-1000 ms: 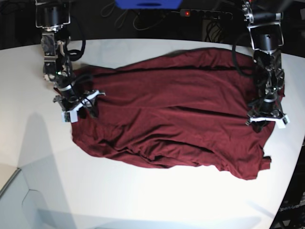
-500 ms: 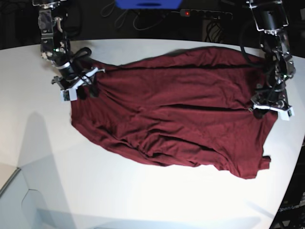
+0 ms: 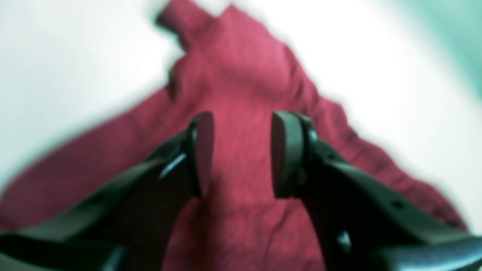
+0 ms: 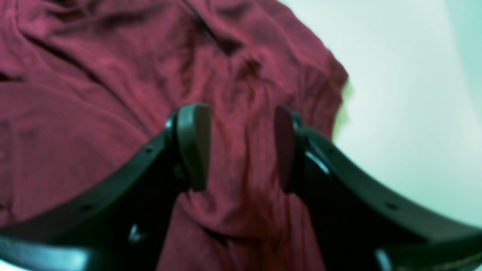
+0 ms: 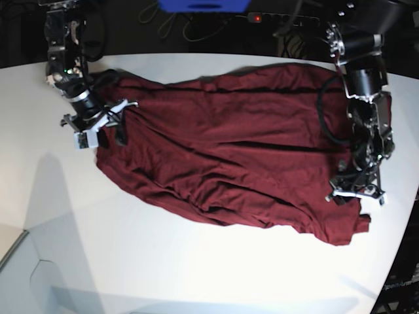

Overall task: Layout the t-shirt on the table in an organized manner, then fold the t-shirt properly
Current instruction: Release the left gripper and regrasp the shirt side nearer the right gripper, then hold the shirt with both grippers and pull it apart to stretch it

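The dark maroon t-shirt (image 5: 229, 150) lies spread and creased across the white table (image 5: 196, 275), running diagonally from back left to front right. My right gripper (image 5: 98, 127) is at the shirt's left end, with no cloth between its pads (image 4: 194, 146); in its wrist view the gripper (image 4: 239, 148) is part open above the shirt. My left gripper (image 5: 357, 193) is at the shirt's right edge. Seen from the left wrist, this gripper (image 3: 241, 154) is part open and empty above the shirt (image 3: 244, 67).
A blue object (image 5: 203, 5) and a power strip with a red light (image 5: 281, 18) sit behind the table among cables. The table's curved edge (image 5: 400, 242) runs close to the shirt's right corner. Bare tabletop (image 5: 163, 261) lies in front.
My right gripper has risen a little above the shirt's left end. My left gripper has come forward along the right edge. The shirt now lies more diagonally.
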Robot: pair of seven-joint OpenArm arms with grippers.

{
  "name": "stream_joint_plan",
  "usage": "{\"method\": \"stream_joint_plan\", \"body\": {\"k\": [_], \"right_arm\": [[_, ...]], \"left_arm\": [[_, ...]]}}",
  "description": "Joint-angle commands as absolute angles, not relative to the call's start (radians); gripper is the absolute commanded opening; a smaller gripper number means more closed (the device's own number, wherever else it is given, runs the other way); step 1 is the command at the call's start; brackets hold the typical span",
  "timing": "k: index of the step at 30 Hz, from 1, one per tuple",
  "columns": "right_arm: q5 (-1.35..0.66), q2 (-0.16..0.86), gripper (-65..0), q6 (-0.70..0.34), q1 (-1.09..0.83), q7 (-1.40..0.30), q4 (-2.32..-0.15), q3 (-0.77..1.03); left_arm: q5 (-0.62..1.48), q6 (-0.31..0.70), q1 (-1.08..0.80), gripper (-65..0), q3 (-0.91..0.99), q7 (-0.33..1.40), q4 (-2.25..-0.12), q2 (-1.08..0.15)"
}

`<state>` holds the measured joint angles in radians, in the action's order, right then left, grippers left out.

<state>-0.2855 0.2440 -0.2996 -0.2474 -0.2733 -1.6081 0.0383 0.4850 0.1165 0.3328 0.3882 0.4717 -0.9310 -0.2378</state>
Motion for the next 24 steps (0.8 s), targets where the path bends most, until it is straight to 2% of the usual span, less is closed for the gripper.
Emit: {"method": "stream_joint_plan", "body": {"k": [1, 10, 24], "right_arm": [[-0.291, 0.246, -36.9, -0.305, -0.232, -0.251, -1.623, 0.045], [-0.291, 0.246, -36.9, -0.305, -0.222, -0.251, -1.596, 0.051], [-0.291, 0.246, -36.9, -0.305, -0.208, -0.242, -1.500, 0.047]], "left_arm": [[0.469, 0.119, 0.381, -40.3, 0.381, 0.450, -0.906, -0.259], [0.214, 0.119, 0.355, -40.3, 0.351, 0.450, -0.799, -0.265], [0.186, 0.120, 0.013, -40.3, 0.392, 0.461, -1.164, -0.305]]}}
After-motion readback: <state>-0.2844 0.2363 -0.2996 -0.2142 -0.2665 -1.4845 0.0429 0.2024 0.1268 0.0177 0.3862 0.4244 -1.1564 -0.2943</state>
